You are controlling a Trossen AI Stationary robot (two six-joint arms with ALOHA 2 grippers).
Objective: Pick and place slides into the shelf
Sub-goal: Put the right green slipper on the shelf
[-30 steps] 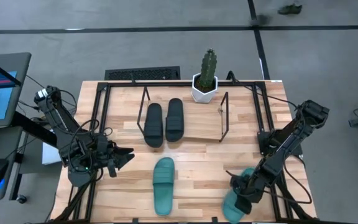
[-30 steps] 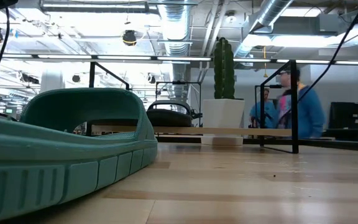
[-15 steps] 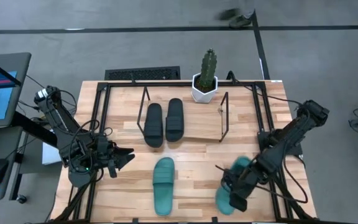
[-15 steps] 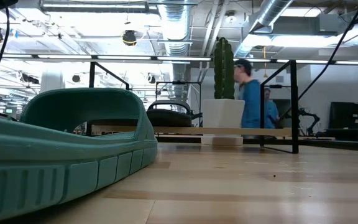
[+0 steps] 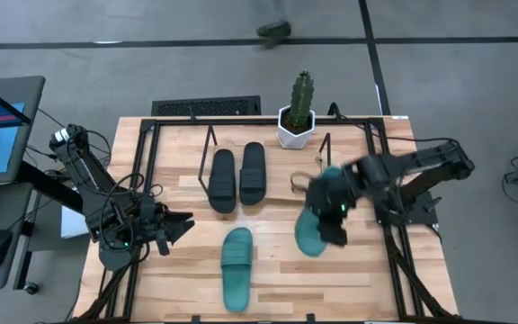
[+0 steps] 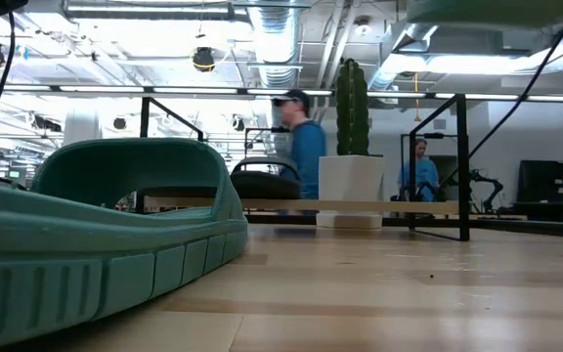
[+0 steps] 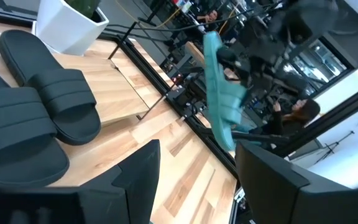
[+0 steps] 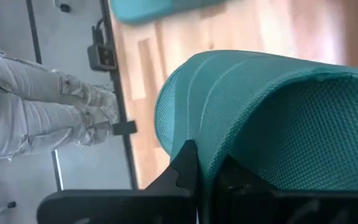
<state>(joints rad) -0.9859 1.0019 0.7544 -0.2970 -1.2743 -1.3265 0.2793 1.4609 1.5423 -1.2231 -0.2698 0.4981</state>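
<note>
Two black slides [image 5: 238, 175] lie side by side in the left half of the thin-rod shelf [image 5: 325, 167], soles on the wood. One teal slide [image 5: 236, 267] lies flat near the table's near edge and fills the low view's left [image 6: 96, 225]. My right gripper [image 5: 333, 216] is shut on the second teal slide [image 5: 313, 236], in the air just near-side of the shelf's right upright. My left gripper [image 5: 176, 225] is open above the table's left part and touches nothing; its wrist view shows the black slides [image 7: 36, 102] and the held teal slide [image 7: 219, 93]. My right gripper pinches the teal slide by the edge of its wide strap [image 8: 194, 118] between the two fingers [image 8: 185, 168]. The slide is lifted clear of the table and hangs somewhat tilted, closer to level than upright.
A cactus in a white pot [image 5: 297, 126] stands at the far edge behind the shelf. The thick black rig frame [image 5: 147, 162] runs around the table. A keyboard [image 5: 207, 107] lies beyond the far edge. The shelf's right half [image 5: 286, 184] is bare wood. People stand in the room behind [image 6: 306, 147].
My right gripper has carried the teal slide from the table's near right corner up and toward the far edge and left, to beside the shelf's right upright. The slide is now lifted clear and somewhat tilted. A person in the background has walked leftward.
</note>
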